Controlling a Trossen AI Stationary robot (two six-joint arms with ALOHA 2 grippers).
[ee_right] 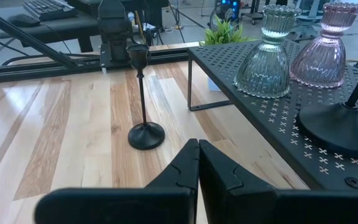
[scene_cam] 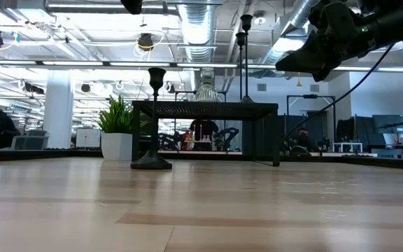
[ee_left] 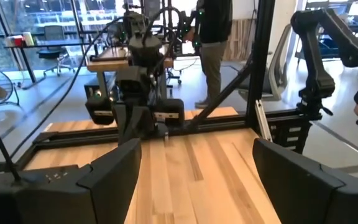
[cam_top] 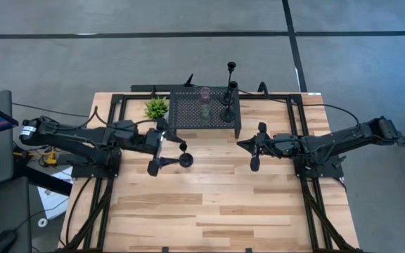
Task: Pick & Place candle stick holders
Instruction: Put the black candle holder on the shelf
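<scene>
One black candle stick holder (cam_top: 186,160) stands upright on its round base on the bare table, also in the low view (scene_cam: 151,119) and the right wrist view (ee_right: 143,93). My left gripper (cam_top: 171,151) is open above and just left of it, touching nothing (ee_left: 194,168). On the black perforated stand (cam_top: 204,112) rest the pinkish glass holder (ee_right: 328,43), the greenish glass holder (ee_right: 266,56) and two taller black holders (cam_top: 228,112). My right gripper (cam_top: 242,144) is shut and empty, raised right of the stand (ee_right: 197,152).
A small green potted plant (cam_top: 156,107) stands at the stand's left end. Black frame rails (cam_top: 111,119) run along the table's left, right and far sides. Bare wood (cam_top: 209,204) lies toward the near edge. People show in the room beyond the table.
</scene>
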